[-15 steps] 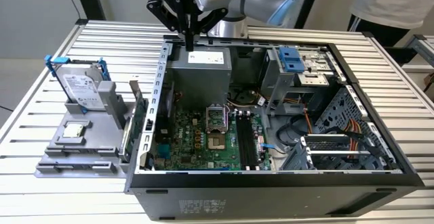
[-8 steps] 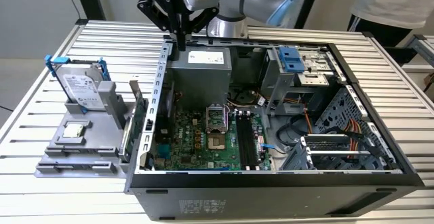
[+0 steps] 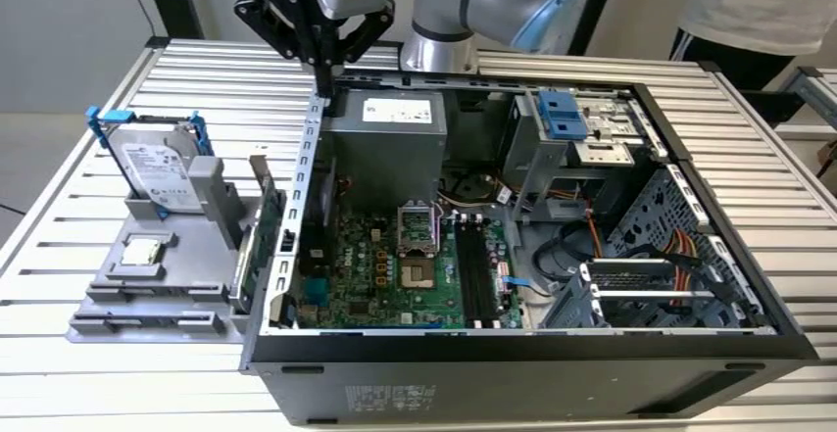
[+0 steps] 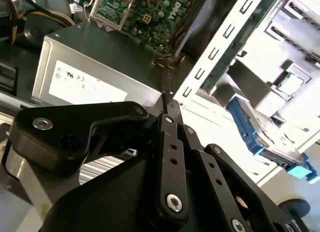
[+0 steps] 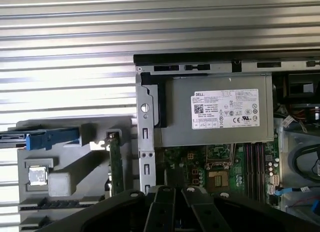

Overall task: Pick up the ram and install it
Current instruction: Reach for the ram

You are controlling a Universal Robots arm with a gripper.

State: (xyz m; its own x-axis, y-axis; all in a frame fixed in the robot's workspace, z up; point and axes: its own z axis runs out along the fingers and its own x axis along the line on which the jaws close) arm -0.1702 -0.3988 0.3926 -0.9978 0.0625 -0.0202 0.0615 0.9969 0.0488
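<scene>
Gripper (image 3: 324, 60): I've got it pointed straight down.
Edges: fingertips near the case wall (image 3: 305, 158), beside the power supply (image 3: 386, 136).

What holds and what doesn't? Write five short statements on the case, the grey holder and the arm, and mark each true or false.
1. The pincer hangs above the corner of the case by the power supply. True.
2. The hard drive sits inside the case. False: it stands upright in the grey holder outside it, at the exterior view's left.
3. The green card stands on edge in the holder, beside the case wall. True.
4. The case is closed. False: its side is open and the motherboard shows.
5. A square silver chip lies flat in the holder. True.
</scene>
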